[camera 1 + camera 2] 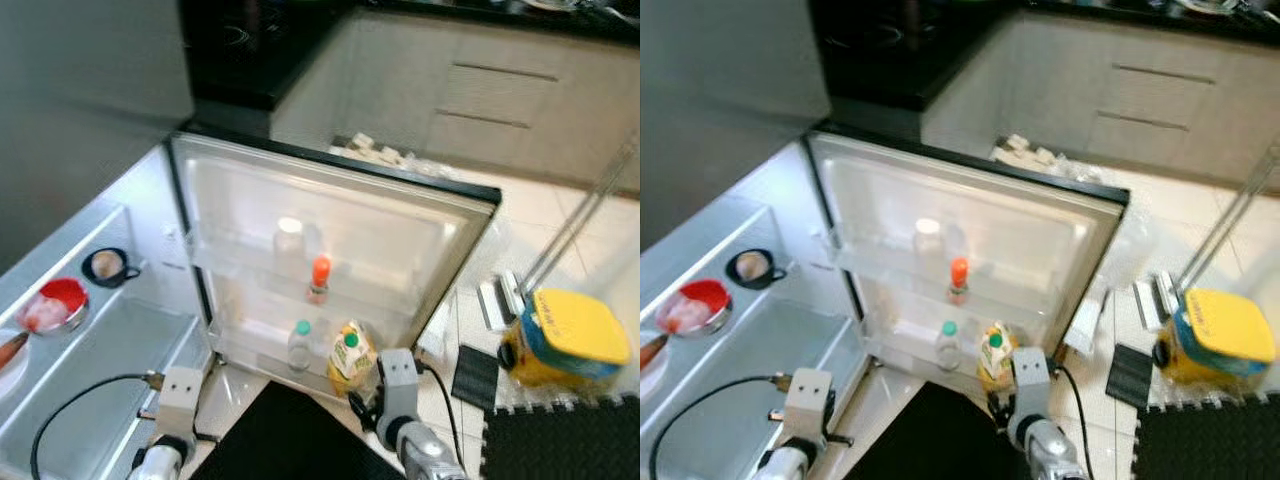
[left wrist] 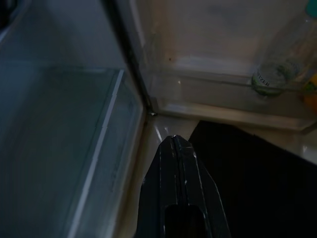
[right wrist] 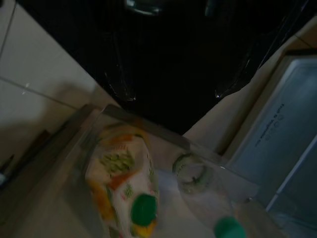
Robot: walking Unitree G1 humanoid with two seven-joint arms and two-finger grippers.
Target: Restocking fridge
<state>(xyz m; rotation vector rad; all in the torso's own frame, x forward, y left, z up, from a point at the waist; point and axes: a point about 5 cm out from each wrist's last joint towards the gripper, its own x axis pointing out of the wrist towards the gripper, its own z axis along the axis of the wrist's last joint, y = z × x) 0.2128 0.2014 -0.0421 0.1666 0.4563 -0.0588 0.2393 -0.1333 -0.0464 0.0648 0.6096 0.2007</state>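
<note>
The fridge door (image 1: 340,205) stands wide open, its shelves facing me. In its lowest shelf stand a yellow juice carton with a green cap (image 1: 350,357) (image 3: 124,188) and a clear bottle with a green cap (image 1: 300,345) (image 3: 195,181). An orange-capped bottle (image 1: 319,280) and a white-capped bottle (image 1: 289,240) sit on the shelves above. My right gripper (image 1: 365,398) is low, just in front of the carton. Down by the fridge's bottom corner, my left gripper (image 2: 174,144) is shut and holds nothing.
Inside the fridge at left are a red bowl (image 1: 55,305), a black cup (image 1: 108,265) and a clear drawer (image 1: 90,380). A black mat (image 1: 290,430) lies under my arms. A yellow-topped container (image 1: 570,335) and a small black pad (image 1: 475,375) sit on the floor at right.
</note>
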